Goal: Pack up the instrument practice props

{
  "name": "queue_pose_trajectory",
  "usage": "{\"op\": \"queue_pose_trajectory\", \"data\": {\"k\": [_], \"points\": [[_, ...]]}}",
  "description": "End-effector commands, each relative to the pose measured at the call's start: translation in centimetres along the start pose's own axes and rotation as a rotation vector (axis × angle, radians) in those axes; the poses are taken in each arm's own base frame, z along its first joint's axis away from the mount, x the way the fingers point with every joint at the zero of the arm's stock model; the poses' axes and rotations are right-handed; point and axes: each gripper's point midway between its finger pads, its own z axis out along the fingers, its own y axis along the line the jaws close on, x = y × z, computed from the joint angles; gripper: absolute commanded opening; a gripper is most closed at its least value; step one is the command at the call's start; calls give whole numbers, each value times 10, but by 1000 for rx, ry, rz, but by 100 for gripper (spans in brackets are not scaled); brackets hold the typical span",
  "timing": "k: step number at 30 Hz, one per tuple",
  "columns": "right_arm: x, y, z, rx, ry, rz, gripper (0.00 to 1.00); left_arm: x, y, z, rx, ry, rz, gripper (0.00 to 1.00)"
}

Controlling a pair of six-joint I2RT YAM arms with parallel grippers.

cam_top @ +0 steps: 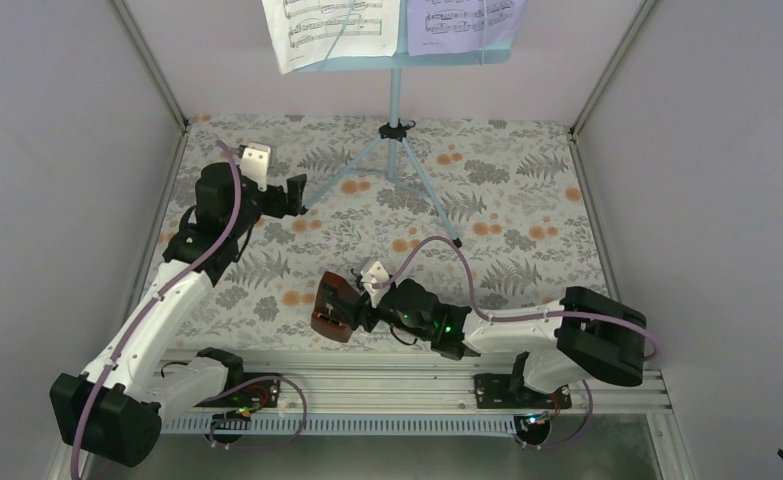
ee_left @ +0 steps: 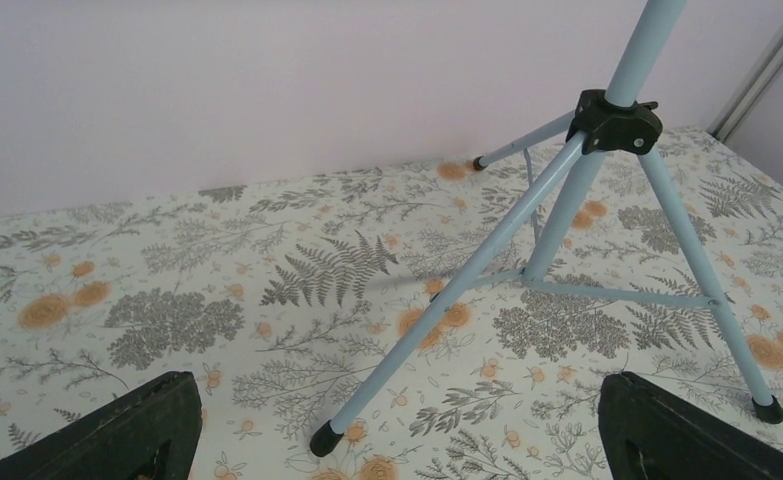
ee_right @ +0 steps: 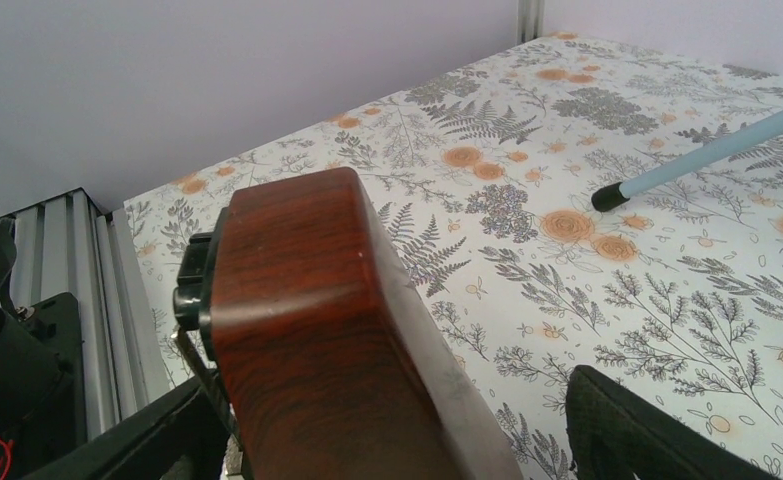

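Note:
The light-blue music stand (cam_top: 395,110) stands at the back centre on its tripod. A white sheet-music page (cam_top: 332,28) and a lavender one (cam_top: 464,22) rest on its desk. My left gripper (cam_top: 295,195) is open and empty, just short of the stand's left leg foot (ee_left: 325,438); the hub (ee_left: 615,122) is farther ahead in the left wrist view. My right gripper (cam_top: 352,310) is closed on the reddish-brown metronome (cam_top: 332,305), which is held tilted above the table near its front edge. In the right wrist view the metronome (ee_right: 317,300) is held between the fingers.
The table has a fern-and-flower patterned cloth (cam_top: 507,200) and plain walls on three sides. A metal rail (cam_top: 367,385) runs along the front edge by the arm bases. The stand's left leg foot (ee_right: 605,197) lies ahead of the right gripper.

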Motion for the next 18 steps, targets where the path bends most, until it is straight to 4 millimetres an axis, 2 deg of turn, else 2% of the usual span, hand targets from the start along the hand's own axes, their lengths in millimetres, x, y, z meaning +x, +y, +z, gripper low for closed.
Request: {"op": "queue_pose_trajectory", "data": {"k": [1,5,12,15,18], "points": [[-8,-3,-5,23,-41,25,78,-1,-4,2,26,2,2,98],[-6,-5,-5,30,-38,29,77,4,-21,-2,124,22,-63,98],[-6,-6,-5,38,-43,36,75,52,-64,-18,384,173,-178,89],[-5,-7,-4,43,-42,37,74,75,-84,-25,516,263,-224,82],[-6,-9,-5,52,-44,39,73,88,-101,-34,638,316,-263,70]]}}
